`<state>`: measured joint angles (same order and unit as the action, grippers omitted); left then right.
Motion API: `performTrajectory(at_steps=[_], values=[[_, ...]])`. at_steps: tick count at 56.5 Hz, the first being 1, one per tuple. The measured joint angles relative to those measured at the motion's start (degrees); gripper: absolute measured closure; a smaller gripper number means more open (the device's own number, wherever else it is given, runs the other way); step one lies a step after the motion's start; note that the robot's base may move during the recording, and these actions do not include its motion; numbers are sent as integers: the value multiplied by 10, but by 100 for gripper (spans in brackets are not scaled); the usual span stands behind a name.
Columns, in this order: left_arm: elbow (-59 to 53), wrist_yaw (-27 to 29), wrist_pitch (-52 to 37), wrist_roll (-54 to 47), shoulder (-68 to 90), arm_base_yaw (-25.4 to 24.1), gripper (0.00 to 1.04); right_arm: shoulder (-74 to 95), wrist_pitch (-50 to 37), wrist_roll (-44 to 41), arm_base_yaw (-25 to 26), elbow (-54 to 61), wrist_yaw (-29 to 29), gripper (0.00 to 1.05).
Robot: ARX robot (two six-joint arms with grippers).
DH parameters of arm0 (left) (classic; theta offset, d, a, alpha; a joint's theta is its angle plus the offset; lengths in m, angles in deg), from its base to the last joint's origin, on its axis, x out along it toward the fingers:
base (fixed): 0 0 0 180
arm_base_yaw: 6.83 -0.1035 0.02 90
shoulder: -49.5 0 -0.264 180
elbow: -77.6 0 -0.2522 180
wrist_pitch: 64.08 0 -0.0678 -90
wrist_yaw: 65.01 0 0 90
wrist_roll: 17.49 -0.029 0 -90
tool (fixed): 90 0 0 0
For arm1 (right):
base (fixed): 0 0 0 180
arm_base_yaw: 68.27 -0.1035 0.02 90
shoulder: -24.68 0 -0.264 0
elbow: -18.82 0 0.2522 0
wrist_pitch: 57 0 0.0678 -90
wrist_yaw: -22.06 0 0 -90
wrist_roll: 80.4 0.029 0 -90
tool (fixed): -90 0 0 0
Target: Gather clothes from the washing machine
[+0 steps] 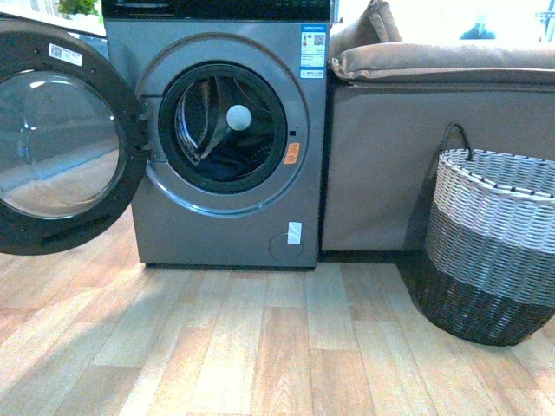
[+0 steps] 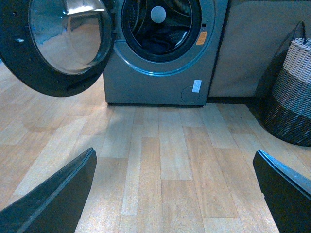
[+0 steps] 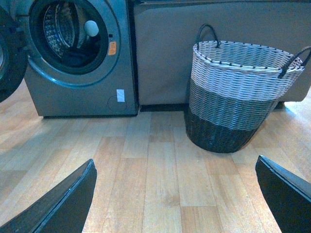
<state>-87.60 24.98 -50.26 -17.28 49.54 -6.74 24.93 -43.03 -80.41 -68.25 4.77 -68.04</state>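
The grey washing machine [image 1: 225, 208] stands straight ahead, its round glass door [image 1: 61, 143] swung wide open to the left. Dark clothes [image 1: 224, 160] lie limp in the bottom of the steel drum, also visible as clothes [image 2: 160, 39] in the left wrist view and clothes [image 3: 75, 58] in the right wrist view. Neither arm shows in the front view. My left gripper [image 2: 175, 187] is open above bare floor, well short of the machine. My right gripper [image 3: 176, 189] is open too, above the floor in front of the basket.
A woven grey-white basket [image 1: 490, 251] with black handles stands on the wooden floor at the right, also seen as the basket [image 3: 235, 97]. A beige covered sofa [image 1: 408, 139] sits between it and the machine. A white ball-like knob [image 1: 238, 117] shows inside the drum.
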Motion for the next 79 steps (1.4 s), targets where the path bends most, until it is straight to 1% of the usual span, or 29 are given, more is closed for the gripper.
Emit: performTrajectory(at_steps=[79], values=[[0,1,0,0,1,0,7,0,-1,0,0,0,2,7]])
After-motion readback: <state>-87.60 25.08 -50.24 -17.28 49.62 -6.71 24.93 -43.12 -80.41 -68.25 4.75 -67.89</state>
